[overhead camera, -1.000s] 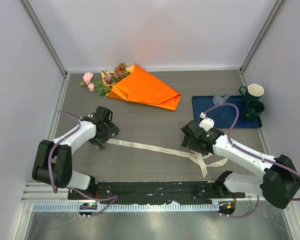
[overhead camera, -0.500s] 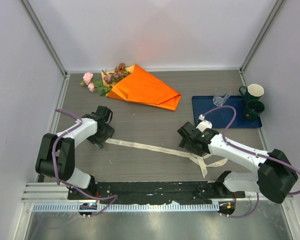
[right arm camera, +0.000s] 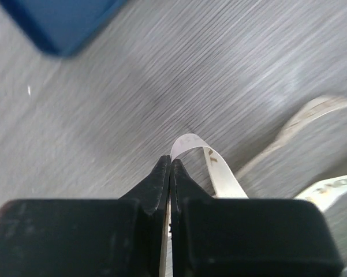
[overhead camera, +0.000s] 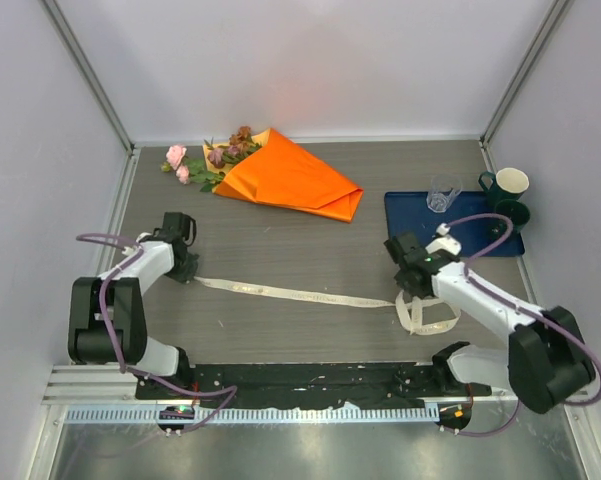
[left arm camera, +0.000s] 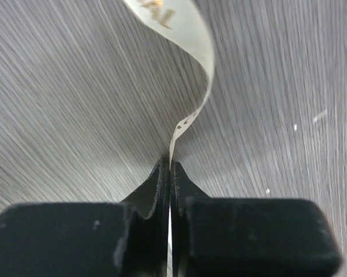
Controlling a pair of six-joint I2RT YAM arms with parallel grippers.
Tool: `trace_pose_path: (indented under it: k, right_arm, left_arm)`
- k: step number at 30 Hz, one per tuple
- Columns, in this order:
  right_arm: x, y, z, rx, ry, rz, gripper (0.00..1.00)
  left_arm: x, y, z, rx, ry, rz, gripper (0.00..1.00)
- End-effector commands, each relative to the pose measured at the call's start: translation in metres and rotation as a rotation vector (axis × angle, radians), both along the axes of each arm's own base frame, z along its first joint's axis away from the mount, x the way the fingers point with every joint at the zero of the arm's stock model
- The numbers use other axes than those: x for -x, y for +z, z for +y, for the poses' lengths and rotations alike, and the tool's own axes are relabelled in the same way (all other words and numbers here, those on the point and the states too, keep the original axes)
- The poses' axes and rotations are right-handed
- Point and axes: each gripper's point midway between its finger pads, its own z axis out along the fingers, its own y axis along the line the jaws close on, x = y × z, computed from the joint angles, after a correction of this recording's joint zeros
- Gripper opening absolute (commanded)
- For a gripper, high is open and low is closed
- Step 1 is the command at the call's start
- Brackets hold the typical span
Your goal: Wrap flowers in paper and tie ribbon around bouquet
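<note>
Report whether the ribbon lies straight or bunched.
Mostly straight: the ribbon runs from left gripper to right gripper, both shut on it; its right end loops.

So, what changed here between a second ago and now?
The left pincer and right pincer both shut on the ribbon. Before that they drew apart, left arm leftward and right arm rightward, still open. The bouquet, tray and mugs stayed put.
</note>
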Motion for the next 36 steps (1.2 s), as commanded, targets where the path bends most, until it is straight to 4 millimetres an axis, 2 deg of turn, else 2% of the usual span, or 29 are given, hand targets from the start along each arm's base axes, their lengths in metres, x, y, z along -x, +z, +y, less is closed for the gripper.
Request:
trace_pose_path:
  k: [1,5,6,10,12,15,16,18,19,20,21,22,23,24,25,27,28,30,31,34,36]
  right_arm:
    - [0.003,0.041,-0.071,0.182,-0.164,-0.12,0.04]
    - [0.015,0.064,-0.117,0.295,-0.261,-0.133,0.02]
    - [0.023,0.068,-0.133,0.339,-0.315,-0.121,0.02]
    - [0.018,0.091,-0.155,0.374,-0.413,-0.16,0.03]
    - [0.018,0.097,-0.168,0.403,-0.463,-0.153,0.04]
    - [0.017,0.115,-0.193,0.472,-0.54,-0.147,0.04]
    - [0.02,0.123,-0.205,0.495,-0.584,-0.147,0.04]
    - [0.02,0.136,-0.219,0.558,-0.62,-0.162,0.05]
    - [0.02,0.141,-0.225,0.569,-0.64,-0.171,0.16]
    - [0.022,0.145,-0.234,0.587,-0.663,-0.167,0.2]
    - [0.024,0.144,-0.24,0.588,-0.68,-0.158,0.22]
    - [0.021,0.141,-0.244,0.578,-0.69,-0.163,0.39]
    - [0.027,0.138,-0.252,0.579,-0.709,-0.136,0.5]
    - [0.022,0.129,-0.25,0.539,-0.693,-0.117,0.7]
    - [0.017,0.126,-0.248,0.515,-0.681,-0.121,0.78]
    - [0.006,0.114,-0.237,0.43,-0.611,-0.114,0.85]
    - [-0.003,0.112,-0.233,0.392,-0.588,-0.144,0.87]
    - [-0.013,0.103,-0.219,0.32,-0.489,-0.128,0.91]
    - [-0.011,0.097,-0.211,0.281,-0.463,-0.102,0.91]
    - [-0.014,0.094,-0.187,0.217,-0.369,-0.103,0.91]
    - [-0.019,0.096,-0.169,0.199,-0.291,-0.13,0.9]
  left_arm:
    - [0.016,-0.012,0.039,-0.066,0.102,0.052,0.0]
    - [0.024,-0.014,0.052,-0.078,0.148,0.079,0.0]
    - [0.026,-0.015,0.053,-0.079,0.151,0.083,0.0]
    - [0.033,-0.009,0.061,-0.104,0.189,0.08,0.0]
    - [0.04,-0.002,0.072,-0.11,0.228,0.087,0.0]
    - [0.046,0.014,0.091,-0.1,0.274,0.073,0.0]
    - [0.041,0.025,0.095,-0.105,0.271,0.052,0.0]
    - [0.037,0.046,0.094,-0.107,0.238,0.003,0.01]
    - [0.031,0.052,0.09,-0.092,0.212,-0.034,0.09]
    - [0.027,0.055,0.077,-0.034,0.175,-0.063,0.14]
    - [0.027,0.064,0.072,-0.017,0.166,-0.096,0.22]
    - [0.031,0.066,0.065,0.009,0.164,-0.101,0.5]
    - [0.028,0.068,0.047,0.065,0.11,-0.133,0.72]
    - [0.024,0.069,0.036,0.091,0.061,-0.146,0.99]
    - [0.023,0.07,0.014,0.136,-0.011,-0.142,1.0]
    - [0.026,0.066,-0.017,0.197,-0.096,-0.1,1.0]
    - [0.028,0.064,-0.05,0.236,-0.17,-0.094,1.0]
    - [0.03,0.054,-0.086,0.301,-0.226,-0.071,1.0]
    - [0.035,0.05,-0.11,0.331,-0.249,-0.054,1.0]
    - [0.037,0.031,-0.135,0.336,-0.27,-0.024,1.0]
    - [0.036,0.023,-0.139,0.356,-0.229,0.005,0.98]
